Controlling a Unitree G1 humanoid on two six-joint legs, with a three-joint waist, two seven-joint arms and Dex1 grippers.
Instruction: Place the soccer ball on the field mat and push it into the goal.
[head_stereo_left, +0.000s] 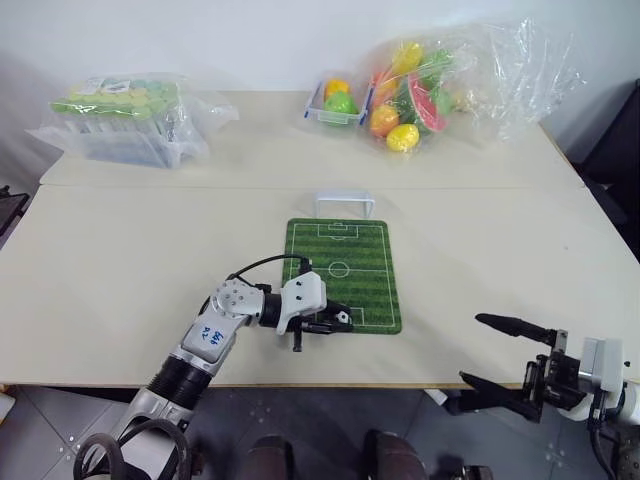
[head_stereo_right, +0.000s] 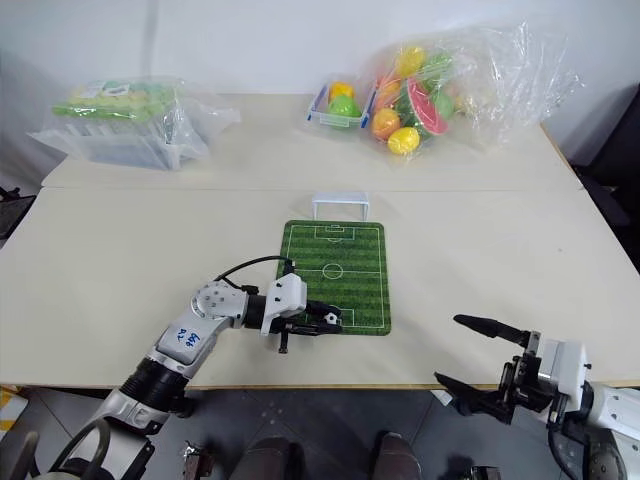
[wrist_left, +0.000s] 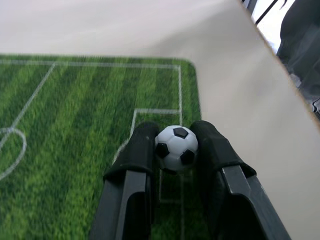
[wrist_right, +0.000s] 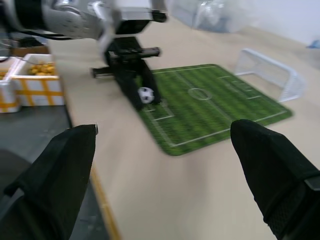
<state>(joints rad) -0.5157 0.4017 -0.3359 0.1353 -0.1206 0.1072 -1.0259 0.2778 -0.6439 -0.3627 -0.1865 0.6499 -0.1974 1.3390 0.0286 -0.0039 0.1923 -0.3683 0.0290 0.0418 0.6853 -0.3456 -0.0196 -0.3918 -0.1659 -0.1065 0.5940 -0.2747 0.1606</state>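
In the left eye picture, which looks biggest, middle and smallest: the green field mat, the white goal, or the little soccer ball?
1. The field mat looks biggest.
2. The goal is next, though it stands farther from the camera.
3. The soccer ball, held in the left gripper, looks smallest.

From my head camera I see a cream tabletop (head_stereo_left: 120, 260) filling most of the frame, with a seam running across it where two slabs meet. A plain white wall (head_stereo_left: 250, 40) runs along the top edge. Below the near edge, grey floor tiles (head_stereo_left: 60, 420) show at the lower left. Something dark stands at the far right edge, which I can't identify. The light is even and soft.
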